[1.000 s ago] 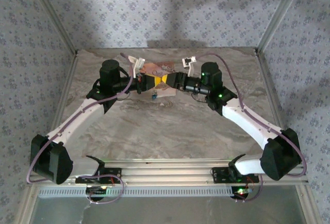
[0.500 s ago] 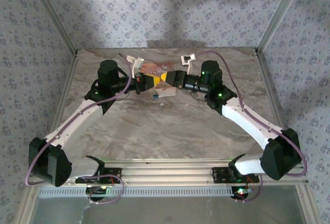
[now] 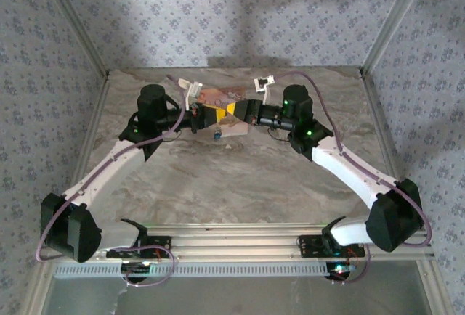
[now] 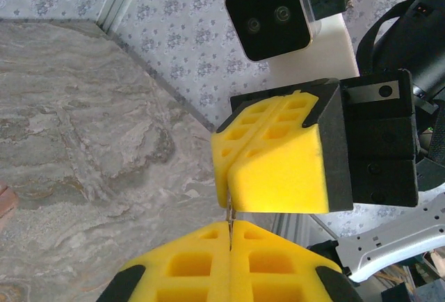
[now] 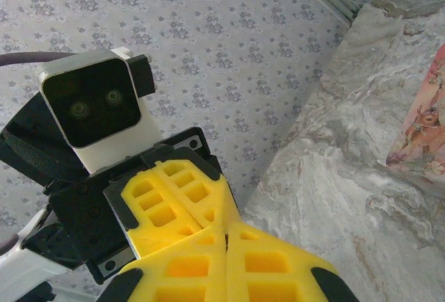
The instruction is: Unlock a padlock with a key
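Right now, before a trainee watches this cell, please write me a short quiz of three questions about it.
1. True or false: the left end effector stands open.
2. Where does the right end effector point? A) straight up at the ceiling B) tip to tip at the left one C) down at the near table edge
3. Which colour has the tiny padlock close to both tips?
Key: 1 false; 2 B; 3 blue.

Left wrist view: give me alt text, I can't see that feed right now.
The left gripper and right gripper meet tip to tip, both sets of yellow jaws shut, with the marble table behind them. A thin metal sliver spans the small gap between the tips; it is too small to identify.
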You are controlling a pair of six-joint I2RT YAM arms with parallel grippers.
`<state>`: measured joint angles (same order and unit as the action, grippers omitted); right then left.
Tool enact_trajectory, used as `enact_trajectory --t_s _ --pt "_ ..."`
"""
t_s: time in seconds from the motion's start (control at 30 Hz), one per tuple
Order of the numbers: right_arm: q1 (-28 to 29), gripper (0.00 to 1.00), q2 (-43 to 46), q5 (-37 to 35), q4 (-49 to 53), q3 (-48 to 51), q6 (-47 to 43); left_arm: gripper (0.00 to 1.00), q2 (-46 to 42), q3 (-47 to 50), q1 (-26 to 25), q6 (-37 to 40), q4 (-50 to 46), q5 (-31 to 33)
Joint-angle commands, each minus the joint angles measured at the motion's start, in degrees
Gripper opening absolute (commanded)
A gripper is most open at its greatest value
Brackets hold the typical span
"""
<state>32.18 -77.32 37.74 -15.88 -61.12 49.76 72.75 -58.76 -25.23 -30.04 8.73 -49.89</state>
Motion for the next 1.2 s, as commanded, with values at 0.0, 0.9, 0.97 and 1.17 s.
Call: enact_trajectory --t_s 0.0,0.9,0.97,1.17 --pt "0.18 0.00 -0.05 0.73 -0.20 -1.14 -1.13 0.00 -1.44 0.30 0.01 -0.02 -0.02 -0.48" --pt "4.73 0.00 -9.82 -1.20 49.01 -25.80 -41.16 0.31 -5.58 9.02 3.48 -4.33 6.26 -3.02" --pt "2.16 0.00 -7.71 2.48 41.39 -21.72 -38.40 0.30 -5.13 9.10 3.68 -5.62 7.64 -4.25" --pt "-1.20 0.00 -4.62 8.43 31.06 -16.07 -32.74 0.27 -3.16 9.94 3.96 -10.85 14.46 -7.16"
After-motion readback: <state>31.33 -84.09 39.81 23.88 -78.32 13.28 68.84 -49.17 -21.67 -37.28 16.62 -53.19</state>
